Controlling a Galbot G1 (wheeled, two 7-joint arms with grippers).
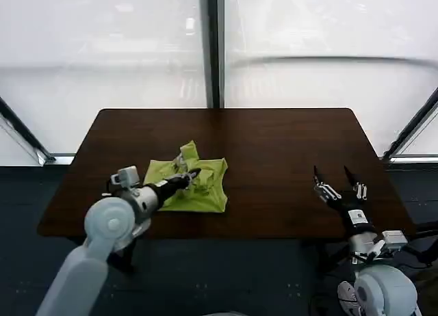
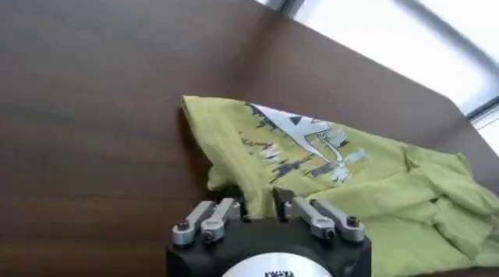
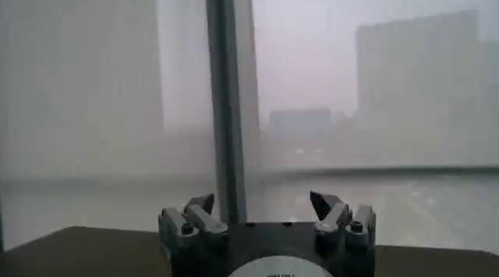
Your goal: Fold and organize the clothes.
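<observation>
Crumpled lime T-shirt (image 1: pixel 194 182), print up

Your left pincer (image 2: pixel 260 210) pinches the near edge of the crumpled T-shirt (image 2: pixel 366 185), whose white print (image 2: pixel 308 146) lies just beyond, on the dark tabletop (image 2: pixel 93 107).

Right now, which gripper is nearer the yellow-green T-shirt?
Left. The left gripper is down on the crumpled T-shirt, fingers closed on a fold of it. The right gripper hangs open over bare table, well off to the shirt's right.
</observation>
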